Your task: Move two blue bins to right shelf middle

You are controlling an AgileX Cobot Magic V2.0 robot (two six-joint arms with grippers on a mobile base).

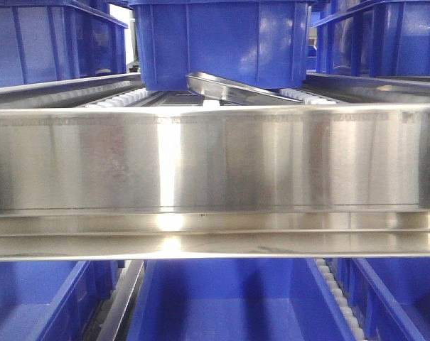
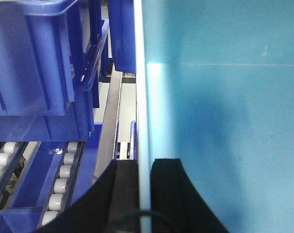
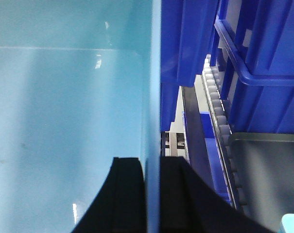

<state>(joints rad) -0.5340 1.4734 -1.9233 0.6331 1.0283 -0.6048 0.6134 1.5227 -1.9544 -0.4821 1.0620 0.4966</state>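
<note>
A pale sky-blue bin [image 2: 224, 121] fills the right of the left wrist view. My left gripper [image 2: 144, 165] is shut on its left wall, one black finger on each side of the thin rim. The same pale bin [image 3: 64, 107] fills the left of the right wrist view, where my right gripper [image 3: 151, 162] is shut on its right wall. The broad shiny front rail of the right shelf middle [image 1: 215, 163] spans the front view. No pale bin or gripper shows in that view.
Dark royal-blue bins [image 1: 222, 42] stand on the roller tracks behind the rail, with more of them below it [image 1: 222, 305]. Dark bins [image 2: 40, 63] and white rollers [image 2: 61, 184] flank the left side. More dark bins [image 3: 268, 48] and rollers [image 3: 219, 111] flank the right.
</note>
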